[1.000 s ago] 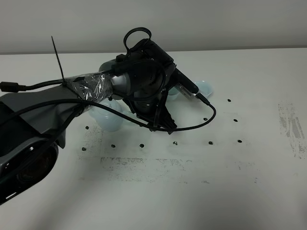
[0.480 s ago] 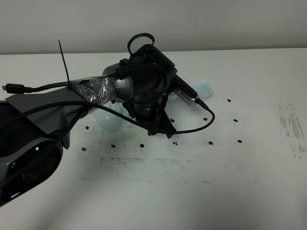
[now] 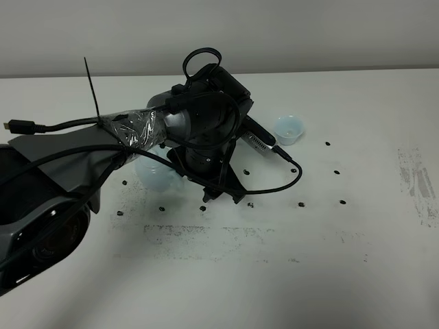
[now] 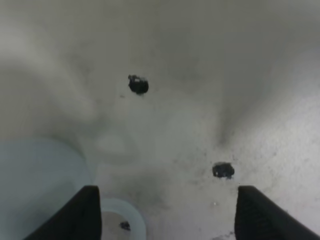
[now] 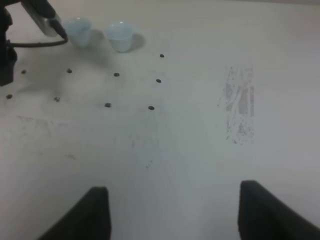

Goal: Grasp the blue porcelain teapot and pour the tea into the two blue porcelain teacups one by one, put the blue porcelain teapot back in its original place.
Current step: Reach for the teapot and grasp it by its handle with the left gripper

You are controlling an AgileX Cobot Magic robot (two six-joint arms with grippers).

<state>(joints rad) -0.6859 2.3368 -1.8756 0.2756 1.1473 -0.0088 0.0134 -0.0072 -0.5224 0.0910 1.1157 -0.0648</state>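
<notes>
Toward the far-left quarter of the desk, the blue porcelain teapot (image 3: 153, 175) stands on the surface, mostly hidden beneath the left arm (image 3: 123, 130). The first teacup (image 5: 78, 30) and the second teacup (image 5: 120, 36) stand upright, just beside each other, near the middle of the far edge. In the high view only the second shows, since the arm's wrist hides the first. The step in hand is judged to be the grasp of the teapot, which is not yet enclosed. To do it well, the spread jaws should be centred around the loop handle and closed firmly, so the round body cannot swivel when tipped. The pot should then rise straight up before travelling to the cups, and the trailing black cable (image 3: 274, 184) should stay clear of their rims. The left gripper (image 4: 167, 215) is spread wide with nothing between its fingers (image 4: 85, 212). A blurred pale-blue mass beside one finger is probably the teapot, but contact cannot be determined. The right gripper (image 5: 175, 212) is likewise spread and empty, hanging above bare desk toward the right edge, well apart from both cups.
</notes>
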